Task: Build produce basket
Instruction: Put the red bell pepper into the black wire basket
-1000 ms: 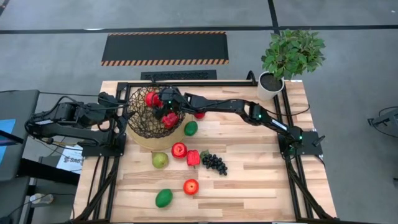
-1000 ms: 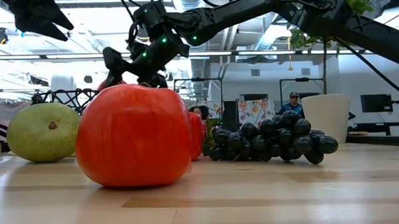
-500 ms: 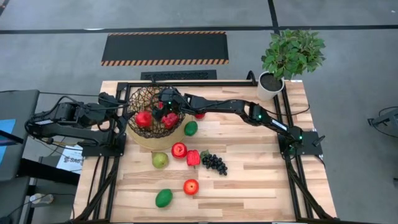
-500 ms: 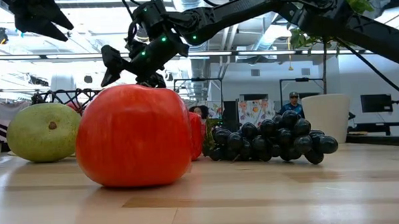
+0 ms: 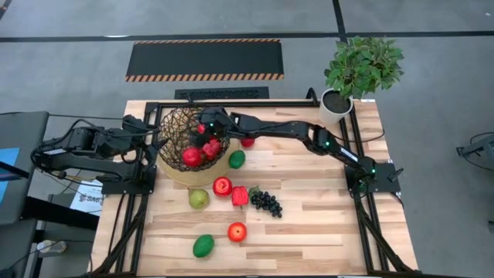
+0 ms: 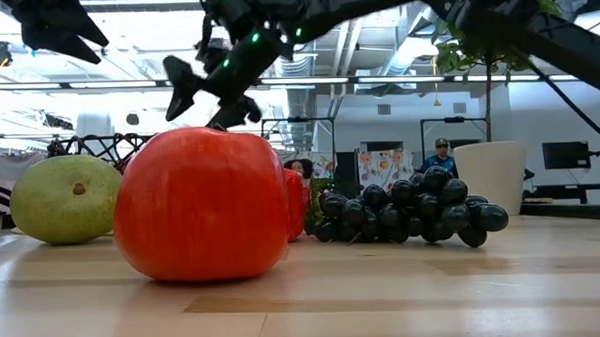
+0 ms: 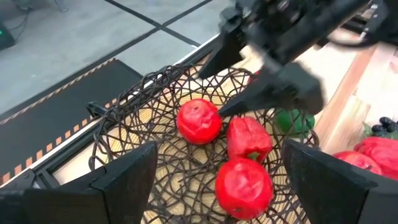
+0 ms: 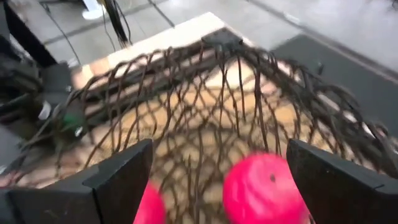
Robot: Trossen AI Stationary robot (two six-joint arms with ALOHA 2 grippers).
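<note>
1. Over the basket (image 5: 185, 140), at the far left of the table (image 5: 324, 224) — right tool (image 7: 249, 84), fingers spread wide apart, holding nothing, just above the rim.
2. Inside the basket: two red apples (image 7: 199, 121) and a red pepper (image 7: 249, 138), lying close together on the tan base.
3. Left tool (image 7: 217, 186) sits at the basket's outer side, its fingers apart well above the rim of the weave, not touching it.
4. Outside, just beside the basket: a green oval (image 5: 237, 159) and a red piece (image 5: 247, 143) under the right arm.
5. Mid-table: pear (image 5: 198, 198), apple (image 5: 222, 185), pepper (image 5: 240, 195), grape bunch (image 5: 265, 202) — grouped near one another.
6. Near edge: another green oval (image 5: 203, 245) and an apple (image 5: 237, 231).
7. Potted plant (image 5: 359, 73) stands at the far right corner.
</note>
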